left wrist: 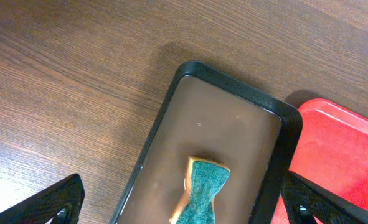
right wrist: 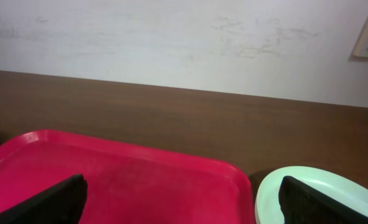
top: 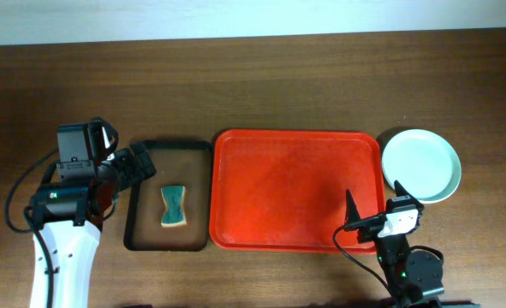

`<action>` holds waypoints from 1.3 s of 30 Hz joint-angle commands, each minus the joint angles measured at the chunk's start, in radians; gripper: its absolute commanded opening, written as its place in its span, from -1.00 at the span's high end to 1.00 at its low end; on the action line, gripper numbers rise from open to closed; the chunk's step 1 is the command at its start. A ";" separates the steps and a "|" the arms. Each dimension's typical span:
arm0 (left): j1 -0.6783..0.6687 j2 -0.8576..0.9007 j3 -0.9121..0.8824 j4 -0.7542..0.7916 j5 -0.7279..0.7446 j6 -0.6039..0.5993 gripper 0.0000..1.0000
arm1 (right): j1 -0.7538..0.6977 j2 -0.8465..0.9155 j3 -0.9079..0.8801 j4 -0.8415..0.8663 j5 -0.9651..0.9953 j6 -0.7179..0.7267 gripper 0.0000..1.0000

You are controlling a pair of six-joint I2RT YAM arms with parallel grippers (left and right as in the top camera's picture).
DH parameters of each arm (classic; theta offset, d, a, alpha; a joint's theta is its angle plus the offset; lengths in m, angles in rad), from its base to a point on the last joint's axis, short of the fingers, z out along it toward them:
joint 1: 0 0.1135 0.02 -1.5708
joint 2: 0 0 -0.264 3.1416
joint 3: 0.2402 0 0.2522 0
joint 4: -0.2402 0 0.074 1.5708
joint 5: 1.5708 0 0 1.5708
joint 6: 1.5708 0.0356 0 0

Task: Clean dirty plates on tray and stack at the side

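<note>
The red tray [top: 295, 188] lies bare in the middle of the table, with no plate on it. It also shows in the left wrist view [left wrist: 345, 143] and the right wrist view [right wrist: 121, 180]. The plates [top: 421, 164] sit in one pile on the table just right of the tray, a pale green one on top [right wrist: 314, 183]. I cannot tell how many lie under it. My left gripper [top: 139, 164] is open and empty over the black tray [left wrist: 184, 208]. My right gripper [top: 375, 198] is open and empty above the red tray's front right corner [right wrist: 184, 205].
A narrow black tray [top: 141, 241] lies left of the red tray, with a green and yellow sponge [top: 174, 207] lying in it [left wrist: 202, 190]. Its rim shows in the left wrist view [left wrist: 171, 106]. A white wall runs behind the table.
</note>
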 commanded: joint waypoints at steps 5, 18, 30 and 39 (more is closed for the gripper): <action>0.003 -0.007 0.008 0.002 -0.003 -0.010 -0.98 | -0.001 -0.008 -0.005 -0.008 -0.009 -0.007 -0.97; 0.003 -0.007 0.008 0.002 -0.003 -0.010 -0.98 | -0.001 -0.008 -0.005 -0.008 -0.009 -0.007 -0.97; 0.003 -0.006 0.008 0.002 -0.003 -0.010 -0.98 | -0.001 -0.008 -0.005 -0.008 -0.009 -0.007 -0.97; -0.010 -0.220 -0.019 0.002 -0.003 -0.010 -0.98 | -0.001 -0.008 -0.005 -0.008 -0.009 -0.007 -0.97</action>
